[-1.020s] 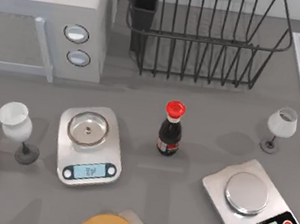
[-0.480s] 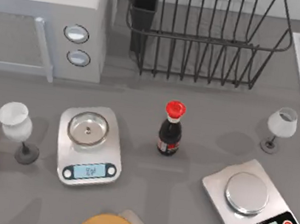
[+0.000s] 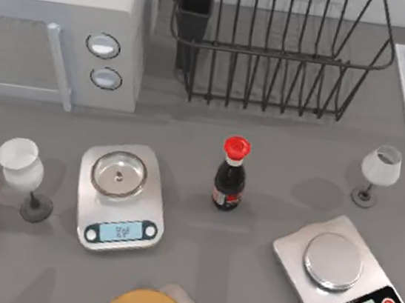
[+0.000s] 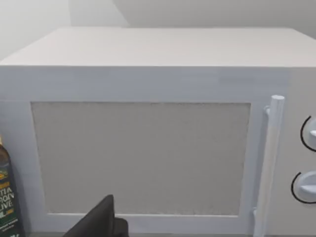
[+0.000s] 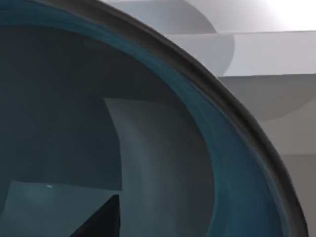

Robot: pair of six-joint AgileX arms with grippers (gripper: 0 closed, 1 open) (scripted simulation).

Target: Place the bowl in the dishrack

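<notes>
Bowl (image 5: 163,148): lay right against the right arm's wrist camera, blue inside facing it, dark rim curving across; its place on the table could not be told. Judged nearer the right arm than the left. Right gripper (image 5: 98,219): one dark fingertip inside the bowl; opening and hold, cannot tell. Dishrack (image 3: 275,53): black wire, upright bars, at twelve o'clock of the table, cutlery cup (image 3: 195,5) at its left corner. Left gripper (image 4: 101,222): faced the microwave (image 4: 148,128); opening, cannot tell.
</notes>
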